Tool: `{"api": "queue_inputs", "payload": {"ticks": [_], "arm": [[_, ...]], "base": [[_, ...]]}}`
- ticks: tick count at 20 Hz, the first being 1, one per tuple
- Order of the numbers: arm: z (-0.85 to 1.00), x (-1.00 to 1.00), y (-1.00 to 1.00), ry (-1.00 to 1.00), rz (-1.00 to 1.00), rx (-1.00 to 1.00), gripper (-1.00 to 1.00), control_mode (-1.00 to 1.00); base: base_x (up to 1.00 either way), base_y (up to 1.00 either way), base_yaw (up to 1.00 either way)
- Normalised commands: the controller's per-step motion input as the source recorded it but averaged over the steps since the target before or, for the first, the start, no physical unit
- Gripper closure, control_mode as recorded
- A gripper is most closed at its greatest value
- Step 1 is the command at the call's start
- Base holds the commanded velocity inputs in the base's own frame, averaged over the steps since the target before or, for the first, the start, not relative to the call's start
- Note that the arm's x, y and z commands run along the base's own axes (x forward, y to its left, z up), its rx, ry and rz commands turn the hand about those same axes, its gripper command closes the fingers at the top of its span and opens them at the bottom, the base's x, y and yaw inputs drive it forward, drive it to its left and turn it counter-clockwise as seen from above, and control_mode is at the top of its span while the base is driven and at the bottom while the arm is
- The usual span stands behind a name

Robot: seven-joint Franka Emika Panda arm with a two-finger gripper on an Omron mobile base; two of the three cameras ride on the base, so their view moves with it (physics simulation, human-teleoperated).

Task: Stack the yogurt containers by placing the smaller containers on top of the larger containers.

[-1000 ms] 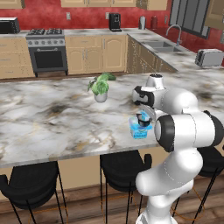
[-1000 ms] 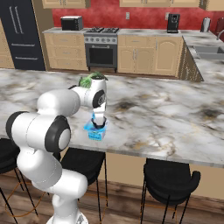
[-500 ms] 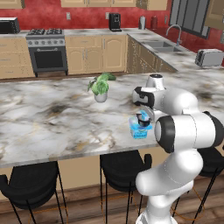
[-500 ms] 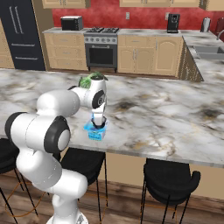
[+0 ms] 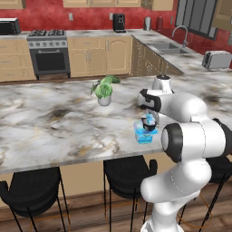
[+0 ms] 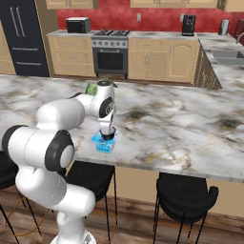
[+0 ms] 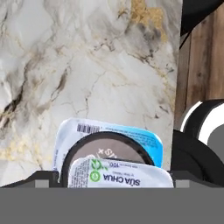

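- The robot's tool (image 6: 107,135) hangs straight down over the stack at the bench's near edge; whether its jaws are spread or closed, and whether they grip anything, cannot be told from these frames.
- Just beneath it, in the hand view, a tiny light-blue cup (image 7: 121,179) sits atop the dark round cup (image 7: 107,151), both resting on the blue tub (image 7: 111,135).
- The tub (image 5: 146,136) stands close to the marble bench (image 5: 59,122) edge, above the black stools (image 6: 186,198).
- Judged from here, the risk is a fingertip catching the top cup as the arm lifts, tipping the narrow tower towards the floor.
- The potted plant (image 5: 103,89) stands well apart.
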Motion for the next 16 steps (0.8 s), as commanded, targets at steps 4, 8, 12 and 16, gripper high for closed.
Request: {"api": "queue_inputs", "payload": {"ticks": [4, 8, 12, 16], "arm": [[0.34, -0.11, -0.02, -0.10, -0.06, 0.00, -1.00, -1.00], [0.31, -0.16, -0.02, -0.07, -0.05, 0.00, -1.00, -1.00], [0.45, -0.42, -0.10, -0.03, -0.04, 0.00, -1.00, -1.00], [0.54, -0.58, -0.01, -0.05, 0.00, 0.00, -1.00, -1.00]], "base": [[0.00, 0.00, 0.00], [0.00, 0.00, 0.00], [0.00, 0.00, 0.00], [0.00, 0.00, 0.00]]}}
